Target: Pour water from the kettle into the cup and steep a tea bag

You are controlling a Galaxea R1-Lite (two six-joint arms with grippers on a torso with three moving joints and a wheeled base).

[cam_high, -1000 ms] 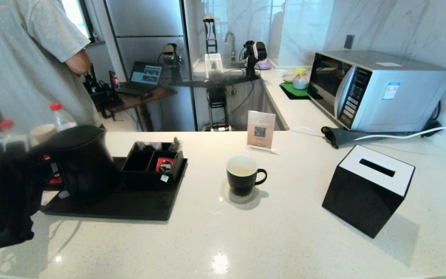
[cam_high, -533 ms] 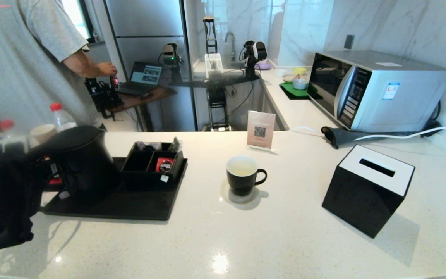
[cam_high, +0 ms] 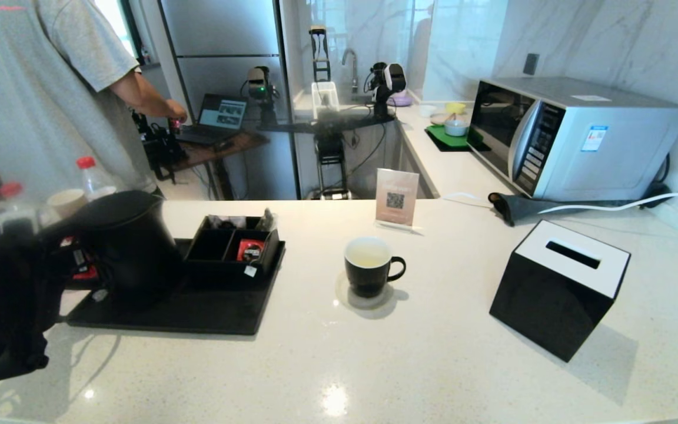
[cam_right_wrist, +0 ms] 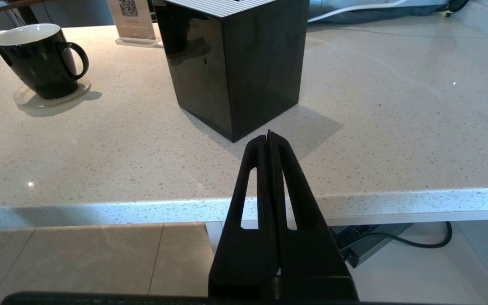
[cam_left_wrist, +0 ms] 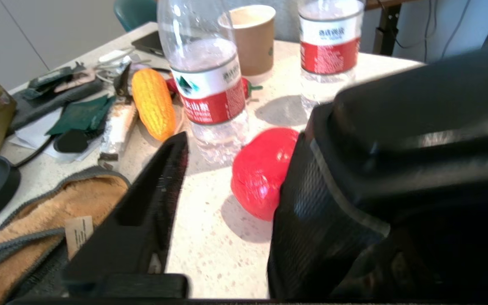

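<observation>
The matte black kettle [cam_high: 127, 244] stands on the black tray [cam_high: 198, 312] at the left; its dark bulk [cam_left_wrist: 417, 140] fills one side of the left wrist view. My left gripper [cam_left_wrist: 246, 144] is open right beside it, and a red toy shows between one finger [cam_left_wrist: 159, 190] and the kettle. The black cup [cam_high: 368, 265] sits on a clear coaster mid-counter and holds faintly yellowish water [cam_high: 367, 254]. A small pale tag [cam_high: 249, 271] hangs at the organizer's front; no bag shows. My right gripper [cam_right_wrist: 269, 135] is shut and empty at the counter's front edge.
A black organizer [cam_high: 233, 244] with a red packet shares the tray. A black tissue box [cam_high: 557, 288], a QR sign [cam_high: 396, 197] and a microwave [cam_high: 574, 135] stand to the right. Water bottles [cam_left_wrist: 206, 80], a paper cup [cam_left_wrist: 252, 38], toy corn [cam_left_wrist: 153, 103] and a red toy [cam_left_wrist: 261, 169] crowd behind the kettle.
My left arm has shifted very slightly beside the kettle, which stays on the tray. The person behind has stretched an arm toward the desk. The cup has not moved.
</observation>
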